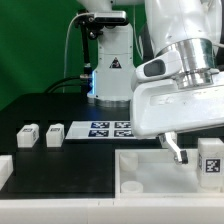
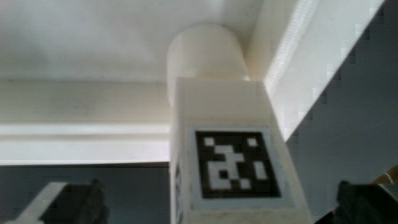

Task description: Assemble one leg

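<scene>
A white leg (image 1: 210, 160) with a black-and-white marker on its face stands at the exterior view's right edge, by the large white tray-like part (image 1: 150, 172). In the wrist view the leg (image 2: 222, 150) fills the middle, and its rounded far end meets an inner corner of the tray part (image 2: 89, 120). My gripper (image 2: 222, 208) is open. Its dark fingers (image 2: 63, 203) stand on either side of the leg with a gap on each side. In the exterior view one fingertip (image 1: 176, 150) shows beside the leg and the other is hidden.
Two more small white legs (image 1: 27, 135) (image 1: 54, 133) stand on the black table at the exterior view's left. The marker board (image 1: 105, 128) lies behind the tray part. Another white part (image 1: 5, 170) sits at the left edge. The arm's base (image 1: 110, 65) stands at the back.
</scene>
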Robot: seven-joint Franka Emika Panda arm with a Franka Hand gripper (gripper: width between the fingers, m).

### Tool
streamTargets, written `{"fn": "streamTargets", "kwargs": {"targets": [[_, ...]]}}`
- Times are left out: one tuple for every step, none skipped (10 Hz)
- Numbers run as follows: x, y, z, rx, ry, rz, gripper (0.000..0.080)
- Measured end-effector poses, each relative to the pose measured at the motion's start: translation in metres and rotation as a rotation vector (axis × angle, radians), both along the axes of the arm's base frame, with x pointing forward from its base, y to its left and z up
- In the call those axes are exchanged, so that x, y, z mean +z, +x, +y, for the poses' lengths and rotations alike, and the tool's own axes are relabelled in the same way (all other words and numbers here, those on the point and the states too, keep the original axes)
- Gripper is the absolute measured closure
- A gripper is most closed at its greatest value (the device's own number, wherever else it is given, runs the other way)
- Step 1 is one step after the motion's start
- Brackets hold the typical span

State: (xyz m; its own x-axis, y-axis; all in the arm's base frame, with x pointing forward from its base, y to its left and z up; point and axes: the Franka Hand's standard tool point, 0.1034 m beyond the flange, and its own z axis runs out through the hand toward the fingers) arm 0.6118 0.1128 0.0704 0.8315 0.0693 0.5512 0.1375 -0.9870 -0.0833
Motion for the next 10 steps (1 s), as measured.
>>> {"fn": "streamTargets", "kwargs": {"targets": [[0.0,0.0,0.0,0.0,0.0,0.007,0.0151],[0.003,0.001,-0.001,0.005,0.002,0.058,0.0151],[0.011,0.004,-0.001,0.014,0.001,0.126,0.0151],[0.018,0.012,-0.004,0.009,0.002,0.119,0.0151],[0.016,0.012,-0.005,0.011,0.004,0.153,0.0151],[0.015,0.009,-0.001,0.015,0.015,0.287,0.0151],[0.016,0.01,0.001,0.031,0.019,0.389,0.0151],[0.013,0.008,0.002,0.047,0.023,0.497,0.0151],[0.012,0.011,0.002,0.051,0.027,0.528,0.0151],[0.008,0.012,0.001,0.056,0.027,0.528,0.0151]]}}
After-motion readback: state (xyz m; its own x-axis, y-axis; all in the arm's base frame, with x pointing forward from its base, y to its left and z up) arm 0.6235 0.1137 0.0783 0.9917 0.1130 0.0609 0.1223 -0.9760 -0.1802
